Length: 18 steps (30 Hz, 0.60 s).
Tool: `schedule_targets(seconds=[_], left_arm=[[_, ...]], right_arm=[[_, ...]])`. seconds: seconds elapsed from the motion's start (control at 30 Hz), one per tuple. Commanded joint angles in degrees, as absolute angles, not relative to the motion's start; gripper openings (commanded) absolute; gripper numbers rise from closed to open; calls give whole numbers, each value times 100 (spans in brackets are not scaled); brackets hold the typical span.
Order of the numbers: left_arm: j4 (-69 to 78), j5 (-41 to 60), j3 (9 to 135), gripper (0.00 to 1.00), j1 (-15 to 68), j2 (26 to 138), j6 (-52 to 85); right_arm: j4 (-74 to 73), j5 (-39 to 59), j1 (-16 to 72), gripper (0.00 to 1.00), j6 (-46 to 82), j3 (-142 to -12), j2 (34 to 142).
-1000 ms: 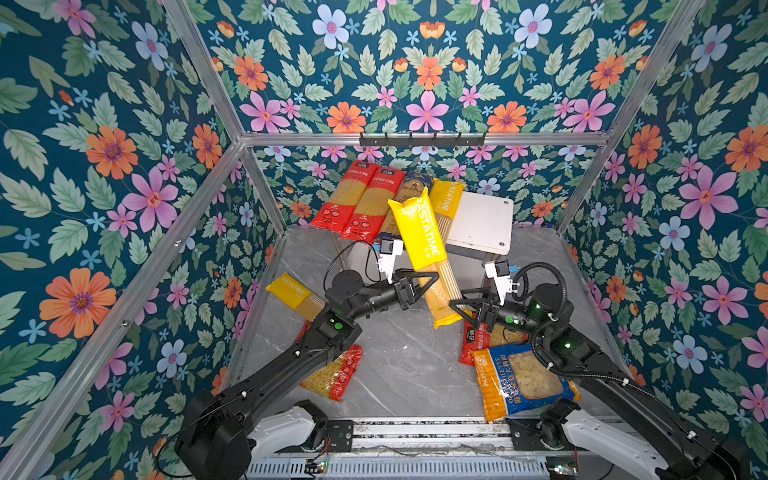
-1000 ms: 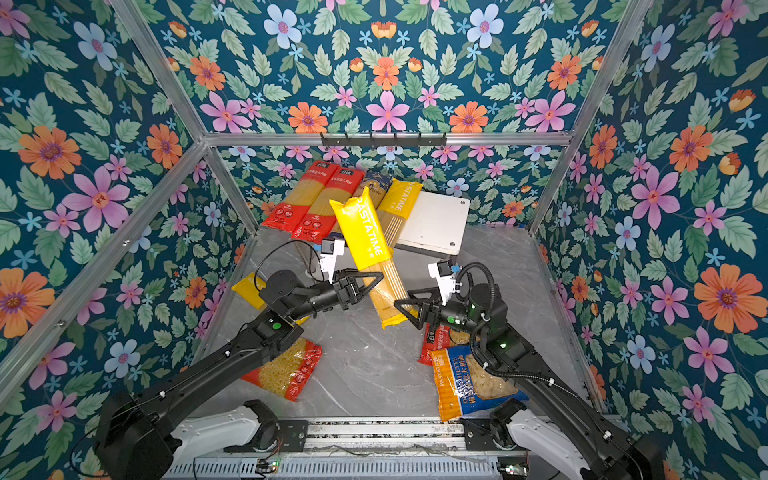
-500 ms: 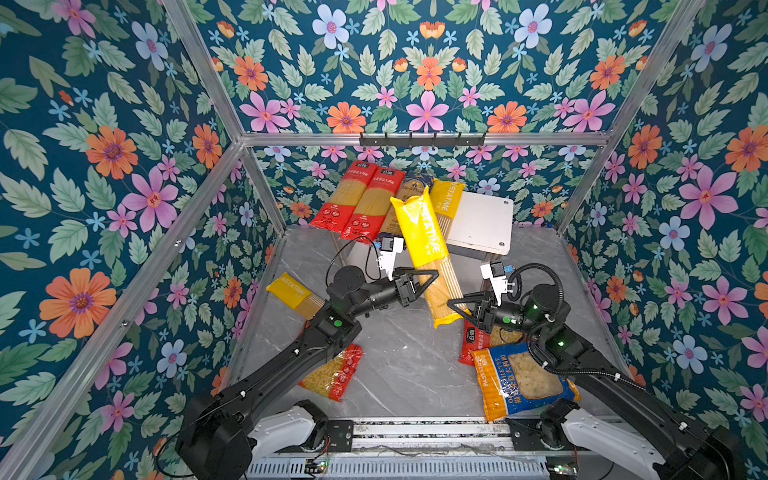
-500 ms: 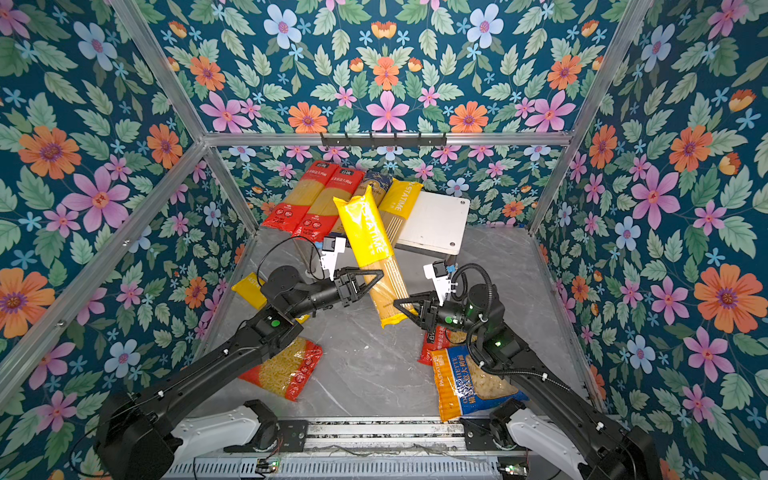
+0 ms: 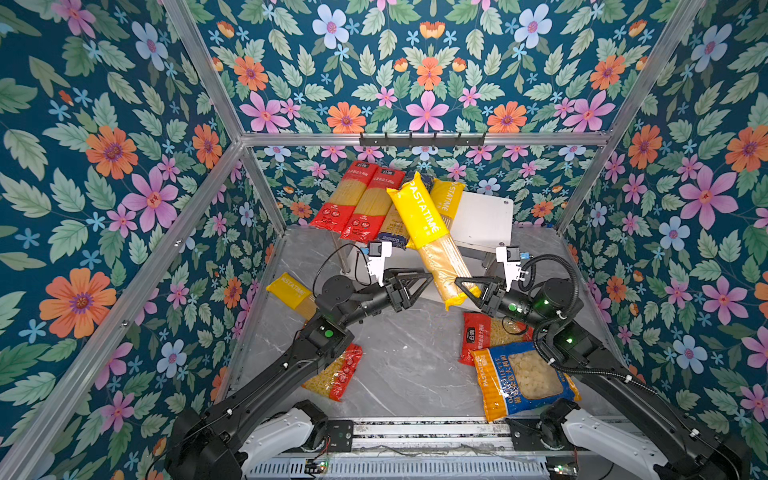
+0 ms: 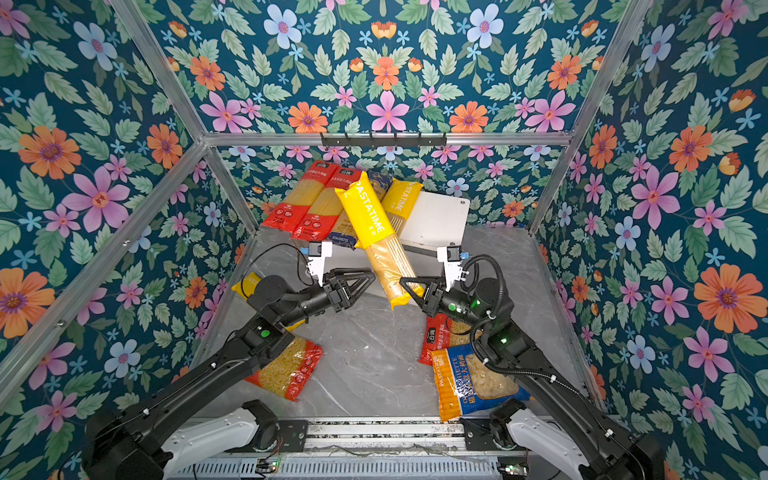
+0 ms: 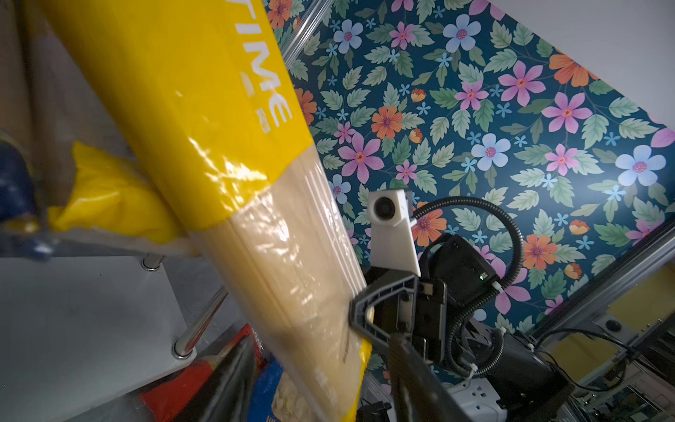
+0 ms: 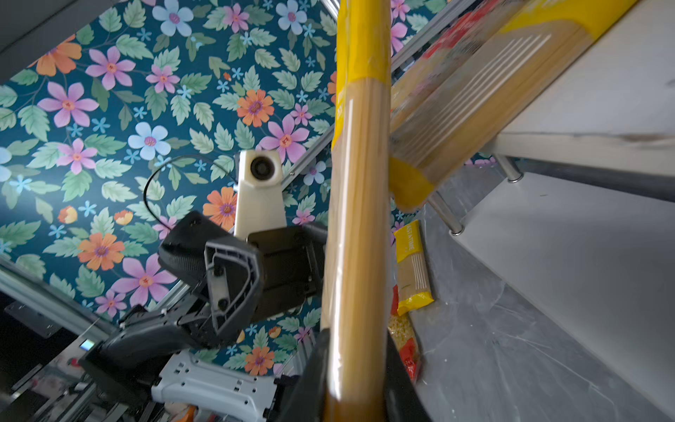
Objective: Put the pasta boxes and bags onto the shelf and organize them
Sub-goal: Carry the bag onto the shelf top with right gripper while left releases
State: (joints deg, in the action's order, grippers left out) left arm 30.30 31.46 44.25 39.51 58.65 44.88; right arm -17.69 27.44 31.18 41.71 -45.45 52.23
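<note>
Yellow PASTATIME pack (image 5: 419,216) is tilted, its upper half over the shelf (image 5: 484,216) front edge. Right pincer (image 5: 464,287) is clamped on its lower end. Left pincer (image 5: 428,279) stands apart just beside it.

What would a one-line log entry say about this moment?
left gripper: open at yellow spaghetti pack | right gripper: shut on its lower end | pack: tilted, top over shelf

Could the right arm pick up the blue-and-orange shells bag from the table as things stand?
Probably not yet. The right gripper has its jaws shut on the lower end of the raised yellow PASTATIME pack, so it is occupied. The shells bag lies close by, partly under that arm's forearm.
</note>
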Motion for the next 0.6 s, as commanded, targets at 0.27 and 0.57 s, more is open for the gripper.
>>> schedule_targets(seconds=[0.27, 0.57], left_arm=[[3225, 2643, 3214, 62, 3955, 5145, 4742], [3179, 2498, 2825, 62, 3964, 5019, 4778]], right_arm=[[-1676, 517, 3064, 0, 4775, -5344, 5203], [-2426, -463, 3066, 0, 6129, -5346, 5653]])
